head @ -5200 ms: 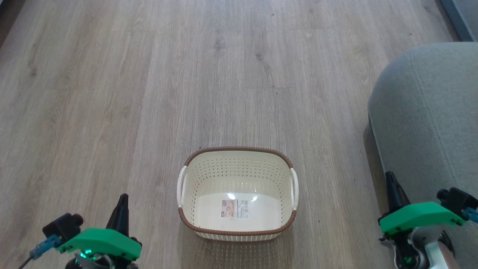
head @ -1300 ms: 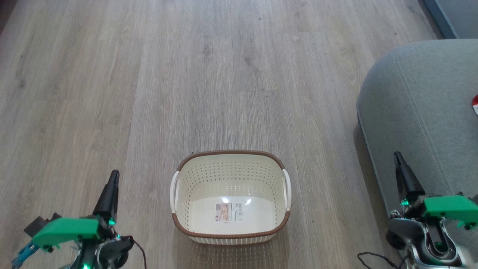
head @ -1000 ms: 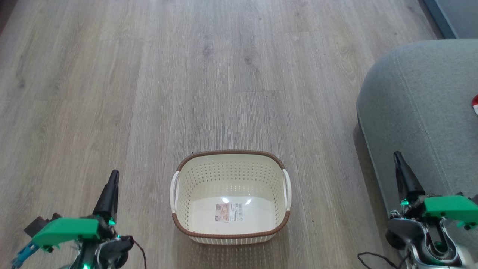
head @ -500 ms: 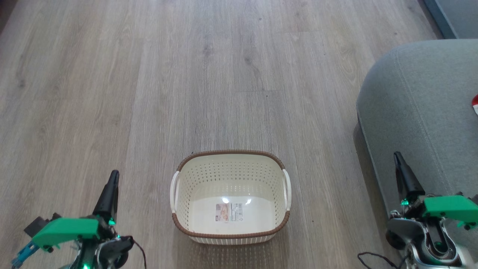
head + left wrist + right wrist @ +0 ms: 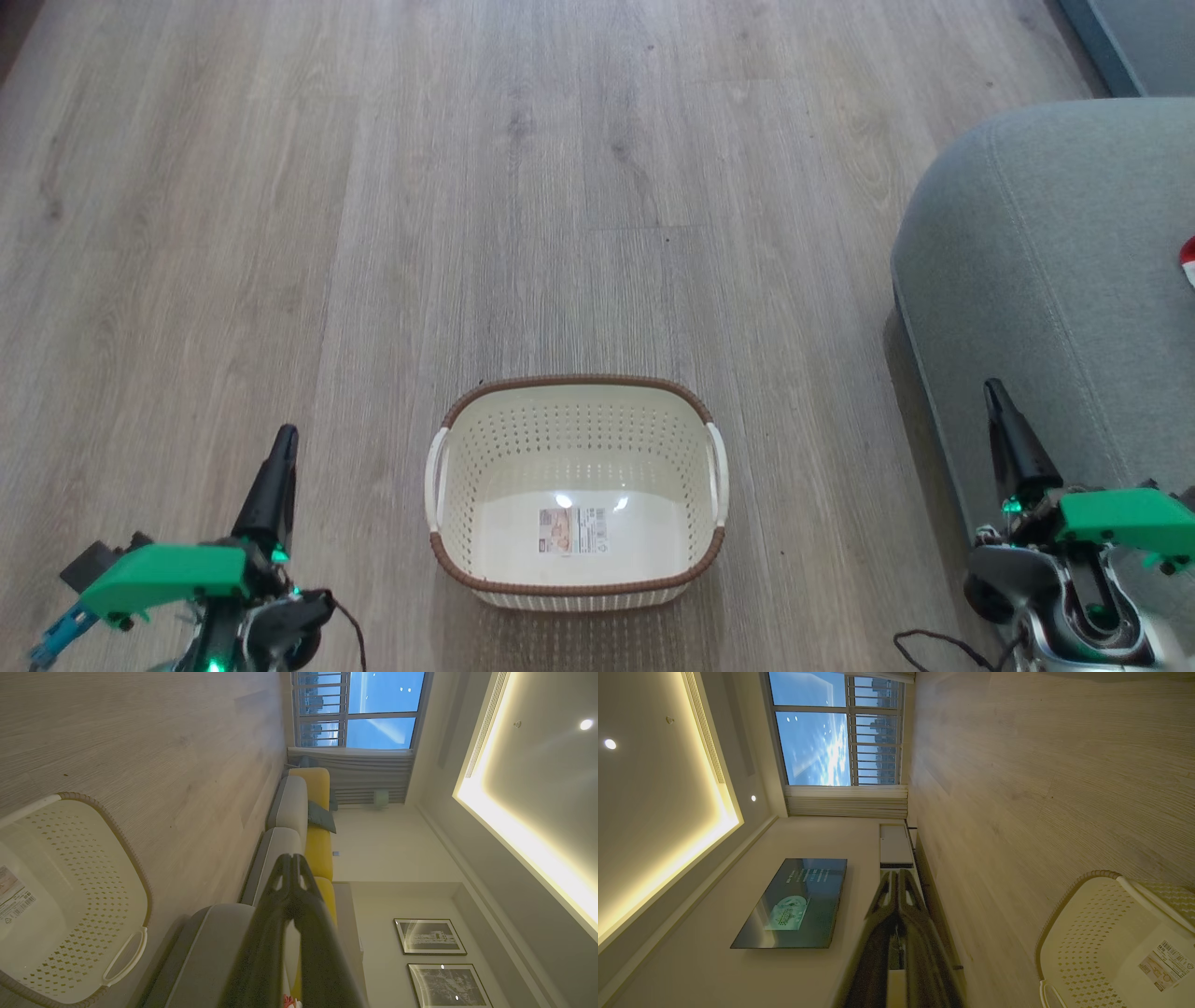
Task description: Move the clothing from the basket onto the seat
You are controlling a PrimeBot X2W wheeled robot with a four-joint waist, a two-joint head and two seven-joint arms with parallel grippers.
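Note:
The cream basket (image 5: pixel 574 381) with a brown rim stands on the wood floor at the lower middle. Inside it I see only a paper label on its floor. To the right is the grey-green seat (image 5: pixel 1055 280). A sliver of red and white clothing (image 5: pixel 1187 261) lies on it at the frame's right edge. Left of the basket, my left gripper (image 5: pixel 287 433) is shut and holds nothing. Beside the seat's front, my right gripper (image 5: pixel 991 386) is shut and holds nothing. The basket wall (image 5: pixel 70 858) lies left of the shut fingers in the left wrist view and at the lower right (image 5: pixel 1083 924) in the right wrist view.
Wood floor (image 5: pixel 467 187) stretches ahead of the basket. A grey and yellow sofa (image 5: pixel 303 812) runs toward a window in the left wrist view. The right wrist view has a wall television (image 5: pixel 794 903) and a low cabinet (image 5: pixel 894 844).
Nothing has moved over the last second. Since about five seconds ago the head view has shifted slightly, bringing the red clothing into view, and both wrists have turned.

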